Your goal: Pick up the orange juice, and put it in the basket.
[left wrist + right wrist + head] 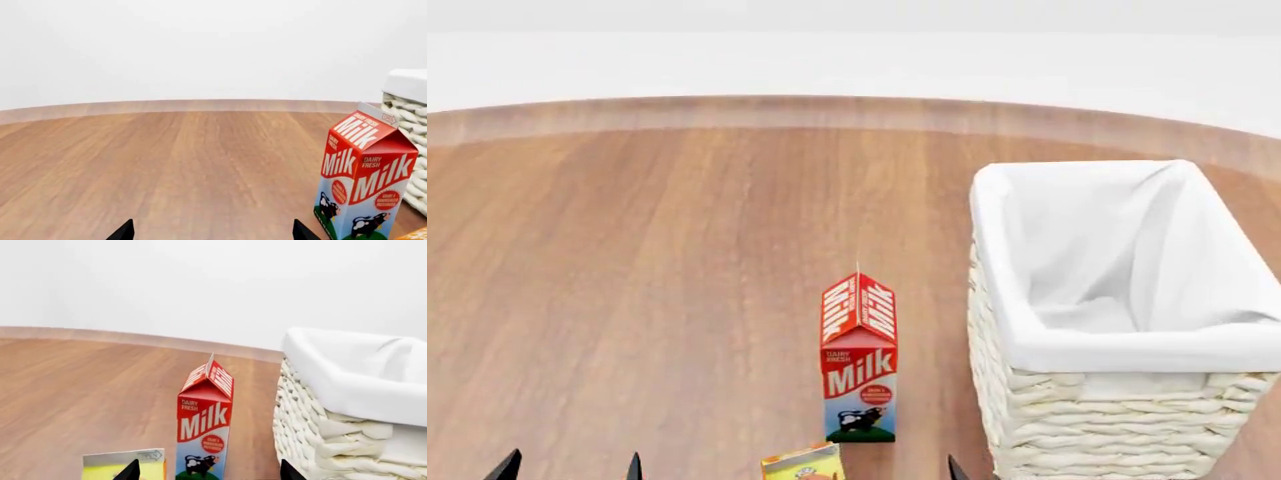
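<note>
A wooden table (627,280) with a pale rim is seen against a plain white background. The basket (1094,420) stands at the robot's right, and an upright milk carton (858,360) is set just beside it. The orange juice (803,464) is found nearer the robot than the milk, only its gable top visible in the head view. The left gripper (208,231) and the right gripper (208,470) are both held spread, nothing between their tips. The carton is judged stiff, smooth and moderately heavy; its 2 flat side walls, below the gable, are judged the best place for a firm, gentle hold.
</note>
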Motion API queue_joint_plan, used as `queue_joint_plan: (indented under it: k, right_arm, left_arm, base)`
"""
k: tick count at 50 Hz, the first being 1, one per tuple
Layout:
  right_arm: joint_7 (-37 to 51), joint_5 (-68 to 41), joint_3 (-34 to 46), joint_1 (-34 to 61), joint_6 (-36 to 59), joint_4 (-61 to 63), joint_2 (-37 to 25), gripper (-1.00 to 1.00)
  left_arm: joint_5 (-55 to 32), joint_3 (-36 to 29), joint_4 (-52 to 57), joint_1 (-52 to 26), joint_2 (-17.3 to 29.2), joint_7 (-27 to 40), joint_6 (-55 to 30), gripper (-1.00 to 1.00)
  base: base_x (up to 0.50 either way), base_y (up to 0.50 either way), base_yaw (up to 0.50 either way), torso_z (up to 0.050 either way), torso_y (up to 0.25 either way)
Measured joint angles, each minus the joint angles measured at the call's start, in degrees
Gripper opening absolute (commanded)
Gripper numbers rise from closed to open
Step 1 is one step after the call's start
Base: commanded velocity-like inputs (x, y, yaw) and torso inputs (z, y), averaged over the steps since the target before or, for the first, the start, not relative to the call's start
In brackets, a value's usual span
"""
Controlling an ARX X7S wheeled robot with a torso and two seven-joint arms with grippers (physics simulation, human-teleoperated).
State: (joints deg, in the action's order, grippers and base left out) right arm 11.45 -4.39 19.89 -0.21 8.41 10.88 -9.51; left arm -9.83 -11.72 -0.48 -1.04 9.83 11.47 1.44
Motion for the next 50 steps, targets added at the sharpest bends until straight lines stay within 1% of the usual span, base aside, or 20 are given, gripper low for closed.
queue_joint_plan:
  k: [18, 50]
  right_arm:
    - [0.2, 1.2, 3.6, -0.1, -0.7, -1.2, 0.5, 1.0]
    - [1.3, 1.5, 7.3, 1.9, -4.6, -8.6, 2.0, 1.0]
  left_arm:
    - [-0.5, -0.6, 0.0, -0.1, 0.5, 0.5, 0.1, 1.0]
    - [-1.2, -1.5, -0.1, -0.3, 1.2, 1.4, 0.4, 1.0]
  base:
    - [0.0, 0.0, 0.0, 0.0, 0.0]
    - [0.0, 0.0, 0.0, 0.0, 0.0]
